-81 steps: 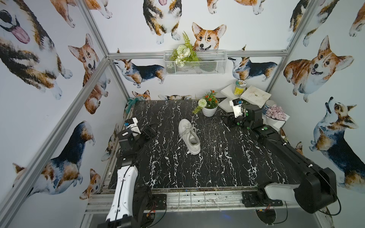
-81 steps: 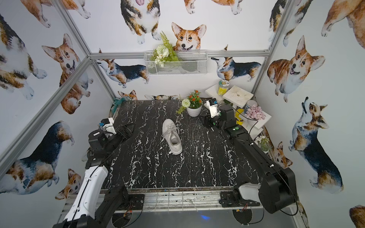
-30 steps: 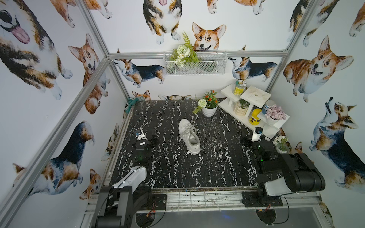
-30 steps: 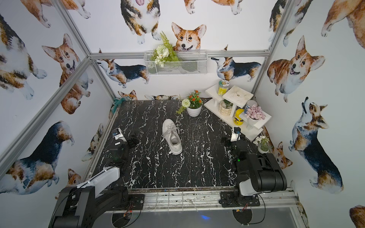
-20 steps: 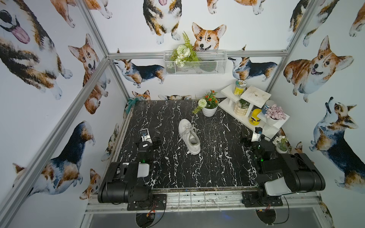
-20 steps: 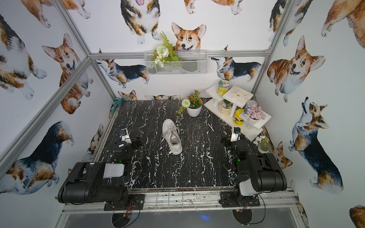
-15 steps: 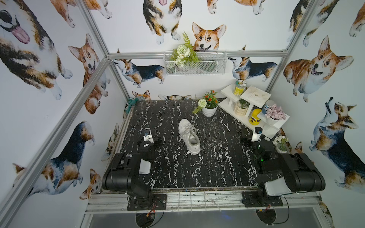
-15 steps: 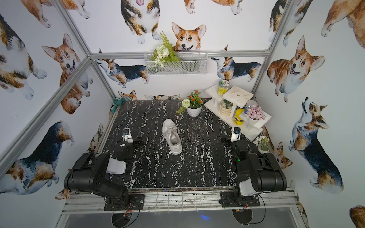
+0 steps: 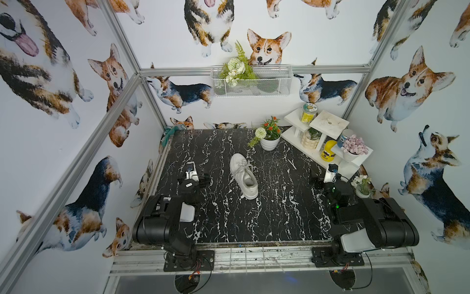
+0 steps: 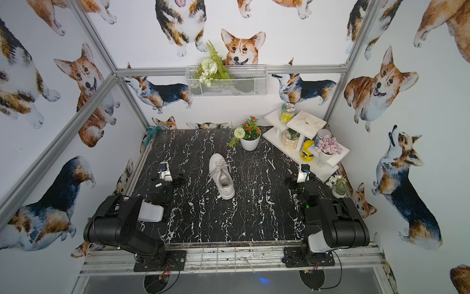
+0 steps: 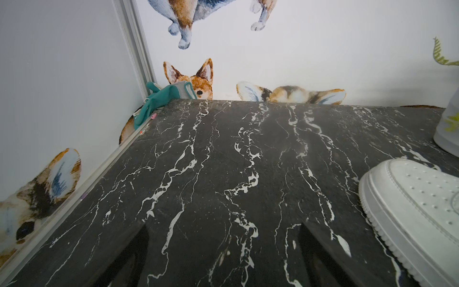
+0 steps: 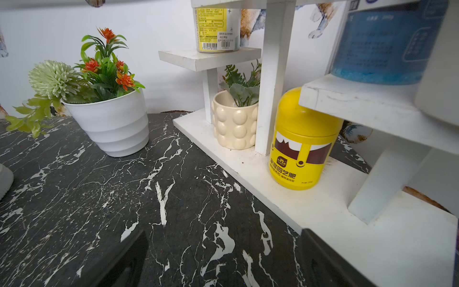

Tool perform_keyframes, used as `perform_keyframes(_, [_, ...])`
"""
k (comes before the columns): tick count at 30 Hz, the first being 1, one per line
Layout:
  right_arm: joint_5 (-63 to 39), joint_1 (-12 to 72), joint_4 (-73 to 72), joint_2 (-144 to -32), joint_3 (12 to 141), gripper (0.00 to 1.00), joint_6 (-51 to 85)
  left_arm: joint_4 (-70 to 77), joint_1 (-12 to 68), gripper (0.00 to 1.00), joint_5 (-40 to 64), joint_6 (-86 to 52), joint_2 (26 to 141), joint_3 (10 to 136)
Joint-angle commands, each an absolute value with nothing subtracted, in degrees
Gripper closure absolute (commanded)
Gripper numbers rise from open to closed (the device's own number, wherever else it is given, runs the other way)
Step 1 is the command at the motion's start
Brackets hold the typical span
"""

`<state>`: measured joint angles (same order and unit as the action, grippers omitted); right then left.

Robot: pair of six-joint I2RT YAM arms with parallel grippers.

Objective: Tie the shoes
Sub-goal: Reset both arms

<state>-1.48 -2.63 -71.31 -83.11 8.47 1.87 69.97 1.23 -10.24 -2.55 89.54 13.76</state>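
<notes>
Both top views: shoe [image 9: 243, 179] mid-frame on table [image 9: 229, 224]; long axis toe upper-left, heel lower-right. Left gripper [image 9: 204, 179] sits frame-left of it, nearer than right gripper [image 9: 316, 181] at frame-right; neither touches it; both w/ jaws spread, empty. Shoe all white, thick sole; laces [image 9: 244, 166] bunched over tongue, one end trailing frame-left; knotted or not, can't tell.
L wrist: shoe's toe [image 11: 417, 211] in shot beside the spread jaws.
R wrist: only a sliver of sole [image 12: 5, 179]; jaws apart.

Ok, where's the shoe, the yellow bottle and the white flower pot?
shoe [image 9: 243, 175]: in a top view, middle of its upper.
yellow bottle [image 12: 301, 139]: right wrist view, front of its body.
white flower pot [image 12: 111, 126]: right wrist view, its ribbed side wall.
</notes>
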Motion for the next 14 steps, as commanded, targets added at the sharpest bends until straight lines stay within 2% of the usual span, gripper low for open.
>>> perform_keyframes(1, [-1.67, -2.55, -71.94, -82.97, 8.53, 0.00, 2.94, 70.64, 1.45, 0.00, -10.82, -1.59, 89.57, 14.16])
perform_keyframes(14, [-1.68, -2.55, -71.90, -82.97, 8.53, 0.00, 2.92, 70.31, 1.54, 0.00, -11.07, -1.54, 89.58, 14.44])
